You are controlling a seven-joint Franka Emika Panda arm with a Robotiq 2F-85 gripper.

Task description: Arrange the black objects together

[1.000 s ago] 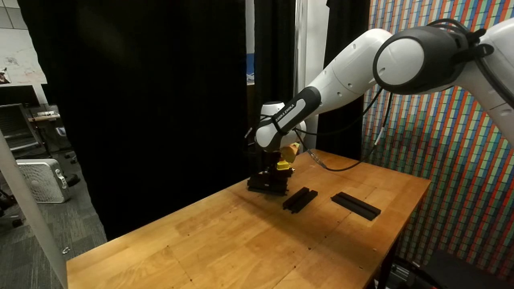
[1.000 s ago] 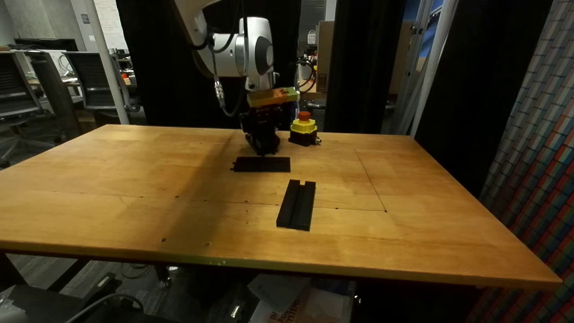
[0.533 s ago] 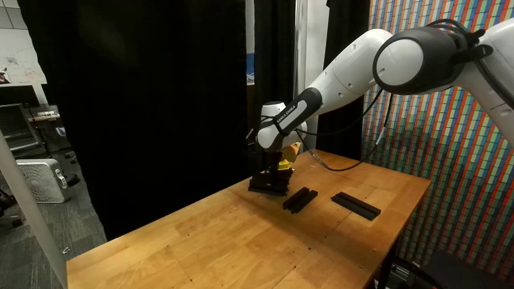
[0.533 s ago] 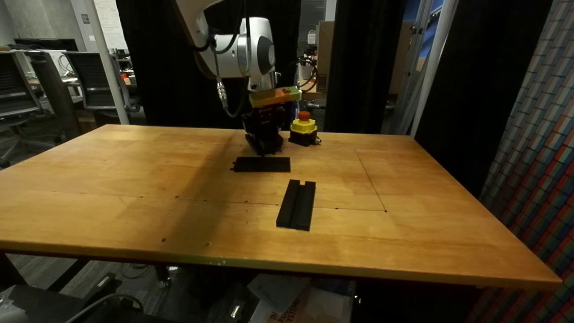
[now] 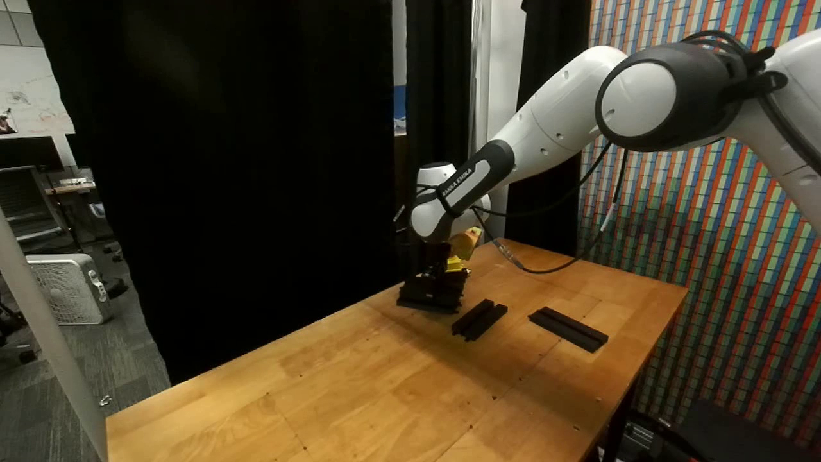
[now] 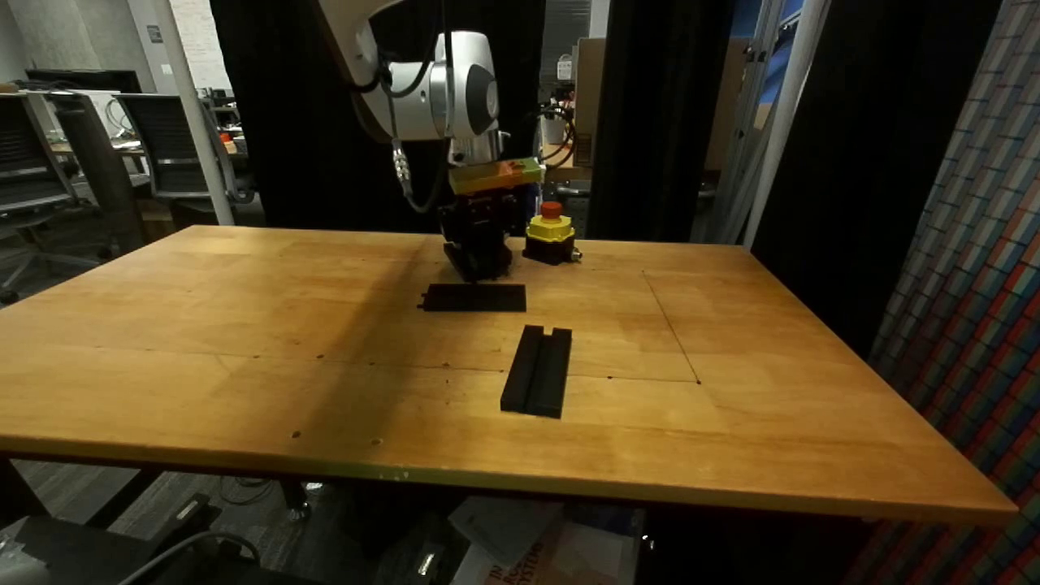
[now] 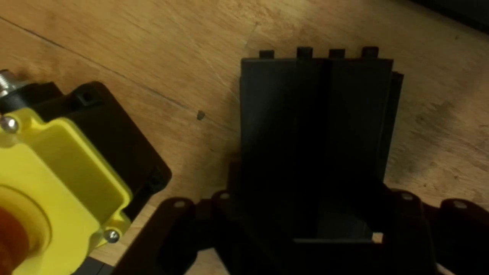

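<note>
End effector (image 7: 315, 194), jaws bars'-width apart, grips black bars (image 7: 305, 133) near desk's (image 6: 731, 431) far edge; pegged pair (image 6: 475, 298), notched pair (image 6: 546, 372) (both flat) nearer front edge.

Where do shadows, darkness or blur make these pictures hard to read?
Wrist view: the gripper and the black blocks it grips merge into near-black, and the red button looks soft. Both exterior views: a broad shadow darkens part of the table, and the black curtain shows hardly any detail.
</note>
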